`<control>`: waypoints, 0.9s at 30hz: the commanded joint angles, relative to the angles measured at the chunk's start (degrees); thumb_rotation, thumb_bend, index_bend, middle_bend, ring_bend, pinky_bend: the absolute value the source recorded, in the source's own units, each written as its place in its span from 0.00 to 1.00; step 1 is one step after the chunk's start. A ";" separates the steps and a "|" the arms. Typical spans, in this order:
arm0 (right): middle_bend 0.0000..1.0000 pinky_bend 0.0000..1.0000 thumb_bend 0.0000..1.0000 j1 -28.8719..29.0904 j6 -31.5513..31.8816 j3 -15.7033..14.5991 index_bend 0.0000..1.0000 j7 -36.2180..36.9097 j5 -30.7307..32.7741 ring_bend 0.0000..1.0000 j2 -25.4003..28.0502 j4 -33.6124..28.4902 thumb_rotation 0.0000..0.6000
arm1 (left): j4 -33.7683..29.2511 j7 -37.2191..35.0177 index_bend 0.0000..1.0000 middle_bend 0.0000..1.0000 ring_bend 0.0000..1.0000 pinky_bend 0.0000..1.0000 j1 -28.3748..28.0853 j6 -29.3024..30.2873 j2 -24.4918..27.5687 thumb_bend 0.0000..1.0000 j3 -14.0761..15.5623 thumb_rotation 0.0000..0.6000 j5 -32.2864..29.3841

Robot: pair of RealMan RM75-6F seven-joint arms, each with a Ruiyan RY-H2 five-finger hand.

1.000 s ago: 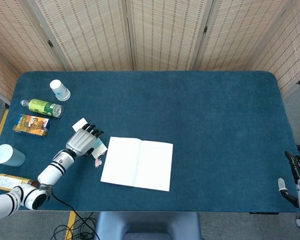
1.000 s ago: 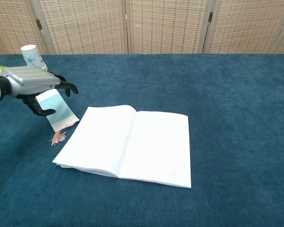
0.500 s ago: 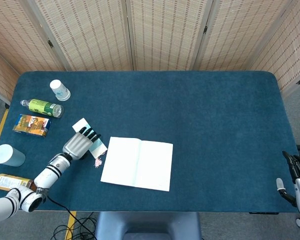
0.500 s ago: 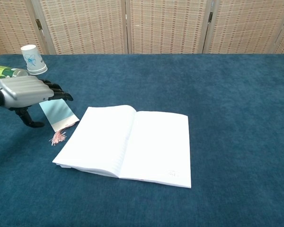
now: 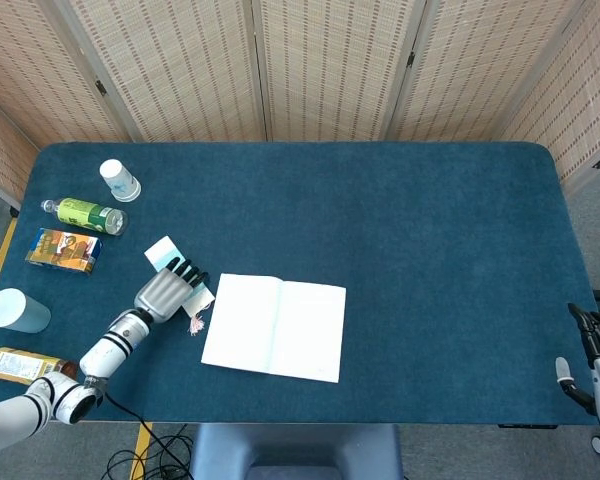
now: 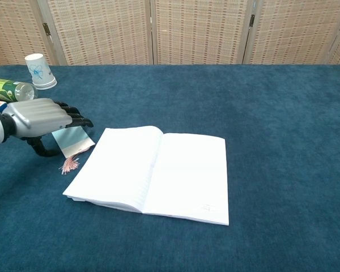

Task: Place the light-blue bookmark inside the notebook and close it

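Near the table's left edge, the grey metal left hand (image 6: 37,118) has dropped lower over the light-blue paper bookmark with its pink tassel (image 6: 73,141), fingers spread and laid flat across the strip, thumb curled beneath; whether it actually grips I cannot tell. A second ago it hovered higher, so a pickup looks imminent. Just beside the bookmark lies the open white notebook (image 6: 158,173), untouched. Only the head view shows the right hand (image 5: 595,345), idle off the table's right edge; its finger state is unclear. The chest view alone shows the thumb's curl.
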 commanded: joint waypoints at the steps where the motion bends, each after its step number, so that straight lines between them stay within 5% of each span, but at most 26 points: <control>1: 0.19 0.16 0.39 -0.06 0.08 0.02 0.03 0.07 0.06 0.15 0.04 0.03 1.00 | 0.12 0.29 0.11 0.18 0.11 0.16 -0.20 -0.28 -0.57 0.31 -0.53 1.00 0.02; 21: 0.19 0.16 0.39 -0.88 1.09 0.08 0.03 1.33 0.50 0.15 -0.05 0.85 1.00 | 0.18 2.96 0.11 0.18 0.11 0.16 -2.30 0.15 -6.65 0.30 -6.39 1.00 -2.71; 27: 0.19 0.16 0.39 -0.67 0.98 0.19 0.03 1.48 0.23 0.15 -0.02 0.86 1.00 | -2.72 1.96 0.12 0.18 0.11 0.16 -1.82 0.09 -3.72 0.30 -7.11 1.00 -3.75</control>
